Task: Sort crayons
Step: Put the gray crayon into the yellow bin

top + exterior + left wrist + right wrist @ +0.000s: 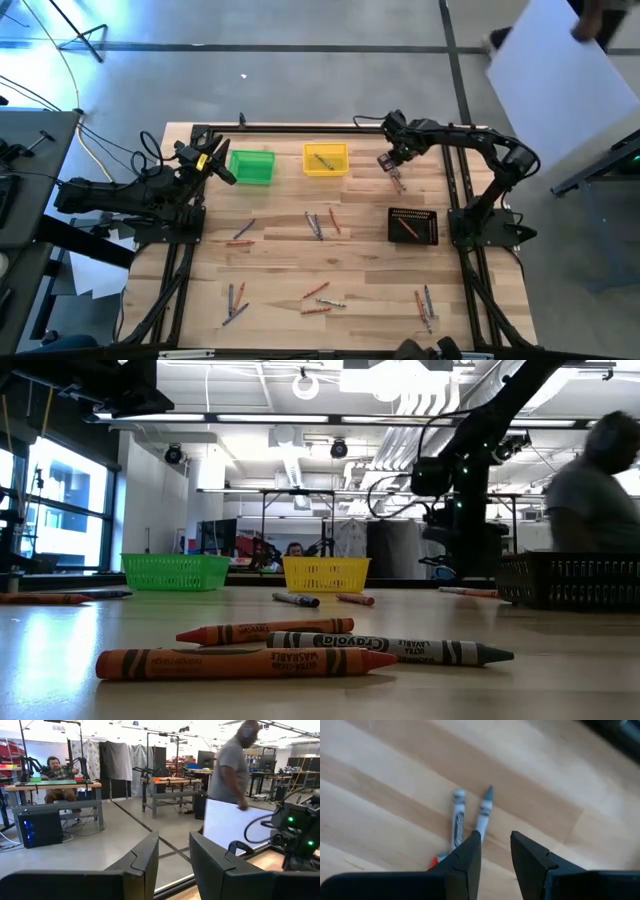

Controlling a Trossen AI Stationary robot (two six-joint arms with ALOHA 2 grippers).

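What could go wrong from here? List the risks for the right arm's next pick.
1. The right gripper hangs over two grey crayons lying side by side, with an orange crayon's tip next to them. Its narrowly open jaws could catch two at once or knock one away.
2. A person carrying a white board is passing close to the table's far corner by the right arm. A wide swing might meet them.

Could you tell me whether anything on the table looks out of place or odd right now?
Only the expected mess: crayons lie scattered over the table, orange and grey mixed, while the green bin looks empty. The yellow bin and black bin hold one each. Nothing appears spilled or damaged.
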